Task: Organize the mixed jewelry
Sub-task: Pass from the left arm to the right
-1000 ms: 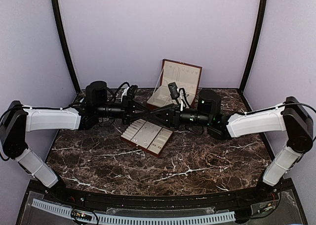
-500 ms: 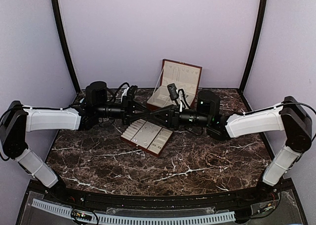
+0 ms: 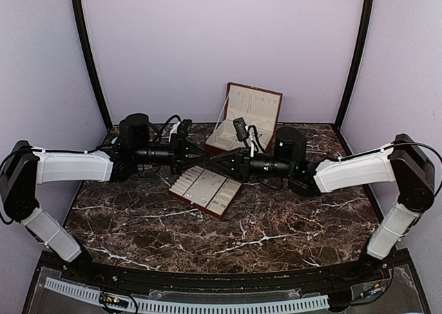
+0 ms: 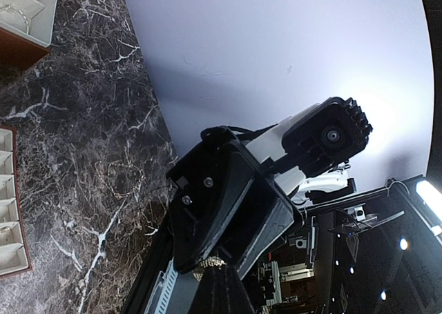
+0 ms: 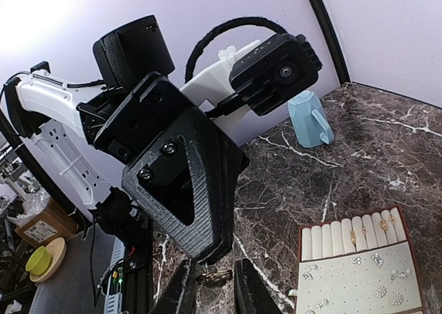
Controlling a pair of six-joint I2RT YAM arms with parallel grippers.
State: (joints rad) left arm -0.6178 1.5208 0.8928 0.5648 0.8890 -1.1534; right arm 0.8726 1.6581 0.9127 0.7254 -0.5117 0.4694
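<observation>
Two grippers met tip to tip above the marble table [image 3: 276, 224], near the compartment tray [image 5: 345, 286]; the left gripper [image 4: 219, 278] was pinched closed on a small gold piece [image 5: 215, 276], held in the air; the right gripper [image 5: 214, 281] had its fingers [image 5: 183, 290] parted either side of that piece, touching or not I could not tell; more small pieces [image 5: 376, 259] lay in the tray; a blue cup [image 5: 309, 119] stood well apart.
</observation>
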